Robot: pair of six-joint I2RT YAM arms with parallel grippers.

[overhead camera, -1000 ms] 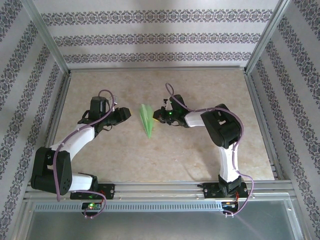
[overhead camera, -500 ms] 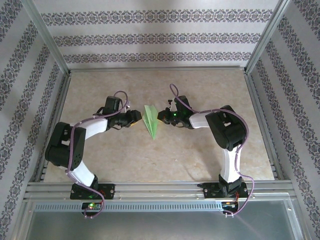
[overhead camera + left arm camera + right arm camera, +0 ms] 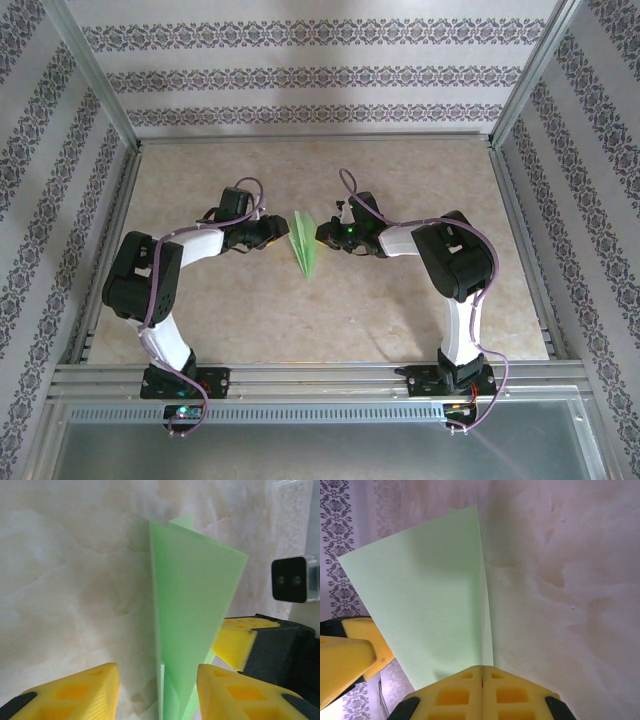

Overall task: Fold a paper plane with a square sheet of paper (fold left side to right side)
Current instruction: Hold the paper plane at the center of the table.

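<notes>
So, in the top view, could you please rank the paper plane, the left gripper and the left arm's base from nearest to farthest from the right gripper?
1. paper plane, clamped in the right gripper, centre of the view.
2. left gripper, just across the plane, on its left side.
3. left arm's base, at the near edge, lower left.

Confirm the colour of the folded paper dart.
Plain light green; the folded pointed paper plane shows best in the right wrist view.

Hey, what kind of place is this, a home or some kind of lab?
Probably a lab test booth: a left arm and right arm bolted to a metal rail, an aluminium frame around patterned wall panels, and a stone-look table.
</notes>
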